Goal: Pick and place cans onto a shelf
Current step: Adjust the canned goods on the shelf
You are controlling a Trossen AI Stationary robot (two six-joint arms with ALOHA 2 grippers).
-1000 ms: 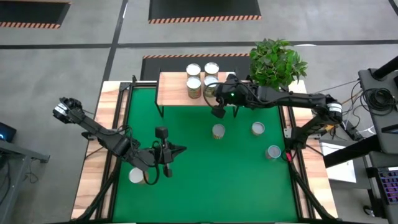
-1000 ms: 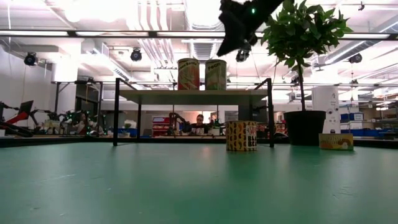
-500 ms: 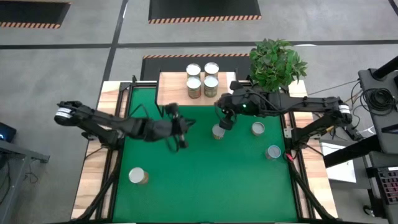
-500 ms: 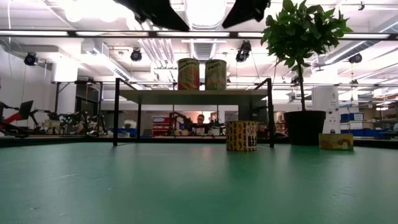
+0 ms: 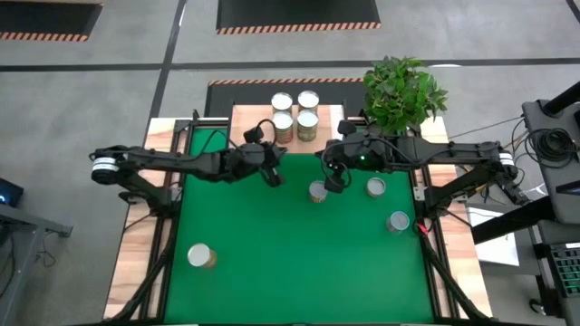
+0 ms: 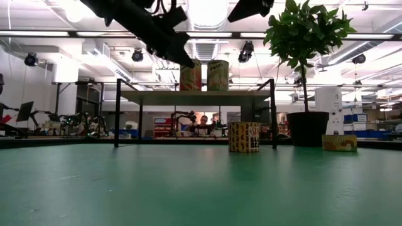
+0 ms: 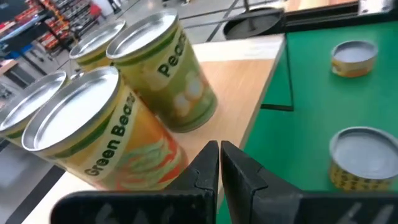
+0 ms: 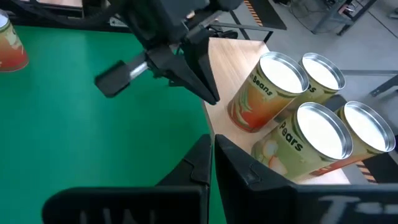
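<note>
Green mat point(image 5: 299, 263) covers the table centre, with light wood borders point(image 5: 136, 254) down both sides and grey floor around it in the high view. The shelf point(image 5: 249, 131) sits at the top centre of the mat with four cans point(image 5: 294, 116) grouped near its middle — two rows of two. Loose cans on the mat: one at lower left point(image 5: 199, 257), one mid-frame point(image 5: 317, 192), one just right of it point(image 5: 376, 187), one further right and lower point(image 5: 398, 221). A potted plant point(image 5: 404, 91) stands at the upper right, beside the shelf. Left gripper point(image 5: 272, 175) is clenched and empty, hanging over the mat just below the shelf's front edge; its wrist view shows fingers point(image 7: 205, 171) pressed together near the shelf cans. Right gripper point(image 5: 334, 184) is also clamped shut on nothing, above the mat just beside the mid-frame can. The low view looks across the mat to a bright workshop — ceiling strip lights, pipes, shelving, and a person point(image 6: 202, 120) seated far back under the shelf line.
</note>
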